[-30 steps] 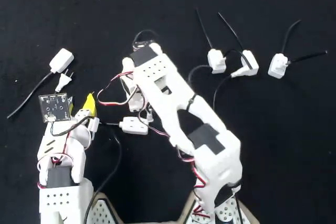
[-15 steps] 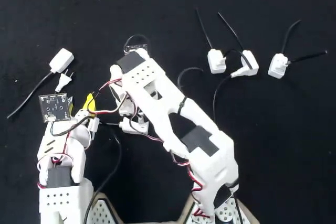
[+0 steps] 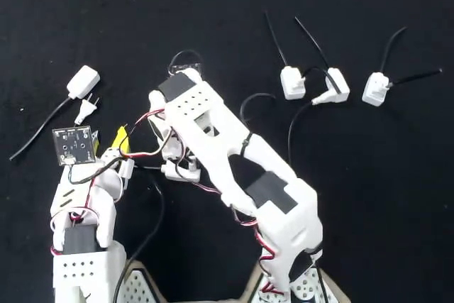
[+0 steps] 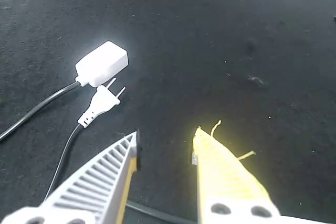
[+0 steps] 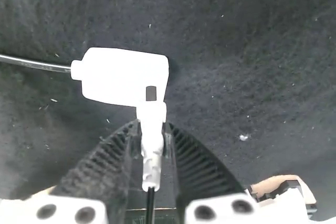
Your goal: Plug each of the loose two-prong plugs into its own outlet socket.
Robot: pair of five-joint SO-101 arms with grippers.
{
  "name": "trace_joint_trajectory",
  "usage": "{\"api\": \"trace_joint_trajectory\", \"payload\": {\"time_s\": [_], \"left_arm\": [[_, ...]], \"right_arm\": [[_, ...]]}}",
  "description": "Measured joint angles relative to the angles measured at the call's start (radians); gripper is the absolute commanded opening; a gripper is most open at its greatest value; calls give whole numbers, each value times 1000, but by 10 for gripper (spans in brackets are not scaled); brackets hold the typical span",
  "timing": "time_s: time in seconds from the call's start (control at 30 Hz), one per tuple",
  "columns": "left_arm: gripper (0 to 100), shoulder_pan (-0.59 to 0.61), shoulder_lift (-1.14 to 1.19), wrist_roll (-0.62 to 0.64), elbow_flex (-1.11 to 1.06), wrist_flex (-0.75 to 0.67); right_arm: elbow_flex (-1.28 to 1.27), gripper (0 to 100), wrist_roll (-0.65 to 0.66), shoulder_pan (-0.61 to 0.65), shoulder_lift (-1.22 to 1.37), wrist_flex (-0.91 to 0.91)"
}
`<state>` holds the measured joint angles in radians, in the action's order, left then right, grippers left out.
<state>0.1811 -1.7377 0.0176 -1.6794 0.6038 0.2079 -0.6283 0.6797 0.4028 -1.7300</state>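
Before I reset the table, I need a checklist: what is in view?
Table: one, black, under everything.
Left socket: one, white, table's left side, black cable.
Loose plug: one, white, beside the left socket, apart from it.
Middle socket: one, white, mid-table, black cable.
Held plug: one, white, tip against the middle socket.
Right sockets: three, white, in a row at the table's right side, black cables at each.
Left end effector: one, white and yellow, open, short of the loose plug.
Right end effector: one, black, shut on the held plug.
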Motion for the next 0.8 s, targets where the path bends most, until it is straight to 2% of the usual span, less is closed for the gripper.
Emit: {"api": "trace_joint_trajectory", "payload": {"time_s": [0.8], "left_arm": [[180,0,0,0,0,0]], "right_arm": [[-74,11,0,17,0,0]]}}
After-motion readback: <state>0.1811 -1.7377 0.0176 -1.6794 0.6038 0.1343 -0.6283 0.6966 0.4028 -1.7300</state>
